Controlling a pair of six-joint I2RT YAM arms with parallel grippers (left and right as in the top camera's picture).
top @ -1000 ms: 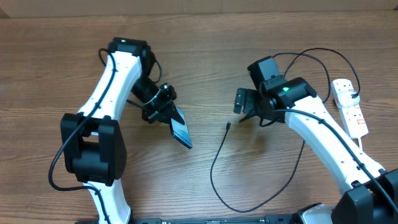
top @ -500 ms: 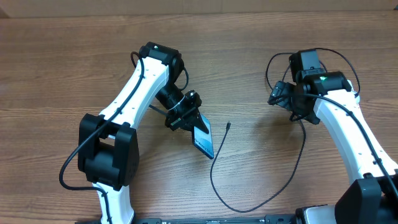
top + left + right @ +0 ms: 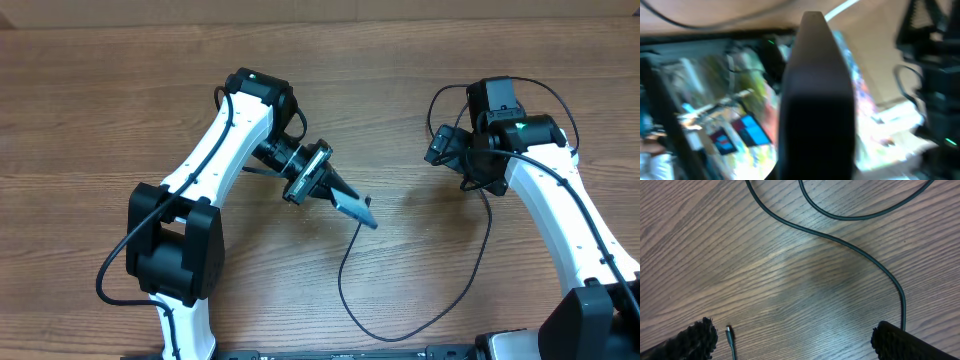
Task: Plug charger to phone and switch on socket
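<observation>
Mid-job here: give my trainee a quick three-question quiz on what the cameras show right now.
1. True or false: the right gripper grips the charger.
2. The left gripper is shut on: A) the phone B) the charger C) nothing.
3. Which gripper is nearer the charger's tip?
Key: 1 false, it is open and empty; 2 A; 3 the left gripper.
</observation>
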